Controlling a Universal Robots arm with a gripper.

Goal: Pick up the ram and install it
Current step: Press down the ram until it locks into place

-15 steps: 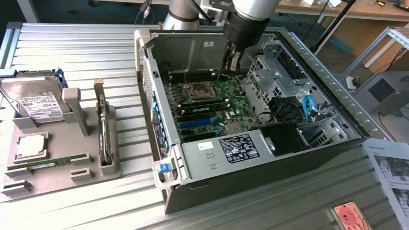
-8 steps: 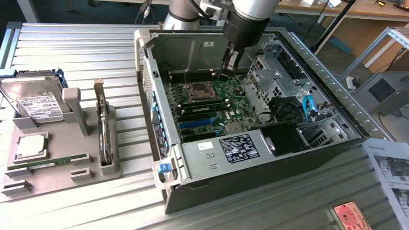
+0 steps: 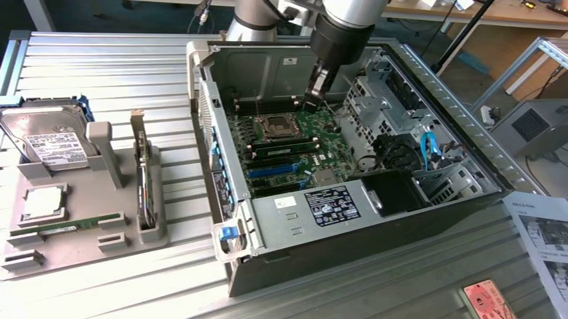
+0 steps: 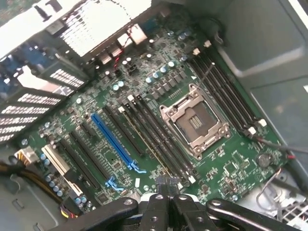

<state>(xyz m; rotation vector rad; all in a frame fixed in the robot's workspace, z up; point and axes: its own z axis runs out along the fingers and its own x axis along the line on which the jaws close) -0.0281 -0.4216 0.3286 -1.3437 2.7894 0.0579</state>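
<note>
Exterior view, ram (image 3: 66, 228) flat in tray (image 3: 80, 249) — long axis left-right, hand (image 3: 317, 93) closed, empty, over mobo (image 3: 293, 143).

The arm (image 3: 342, 26) reaches steeply down, its hand (image 3: 317, 90) pointing downward with fingers (image 4: 161, 192) pressed together, empty.

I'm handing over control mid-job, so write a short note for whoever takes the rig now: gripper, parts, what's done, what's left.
Gripper: shut, with nothing seen between its fingers, inside the open case just above the motherboard near the empty CPU socket.
Ram: lies flat in the grey tray at the exterior view's left, apart from the arm.
Done: nothing that shows for this stick. A green strip in a slot beside the socket may be another seated stick, but I cannot confirm it.
Left: pickup and install of the tray's ram.
</note>
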